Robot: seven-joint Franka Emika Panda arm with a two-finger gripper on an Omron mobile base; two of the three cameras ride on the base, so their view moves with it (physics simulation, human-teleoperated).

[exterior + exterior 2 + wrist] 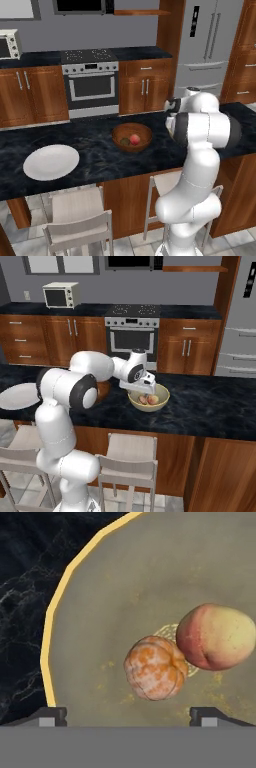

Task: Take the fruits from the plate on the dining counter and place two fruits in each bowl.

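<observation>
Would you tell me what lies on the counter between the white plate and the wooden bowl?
Nothing: in the left base view, bare black stone top separates the plate from the wooden bowl.

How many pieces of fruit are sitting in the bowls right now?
4: a reddish fruit and a dark fruit in the wooden bowl; an orange fruit and a pinkish fruit in the cream bowl.

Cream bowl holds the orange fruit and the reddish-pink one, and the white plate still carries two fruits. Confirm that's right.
Not quite. The white plate is bare in the left base view. The cream bowl does hold the orange fruit and the reddish-pink one, as the hand view shows.
</observation>
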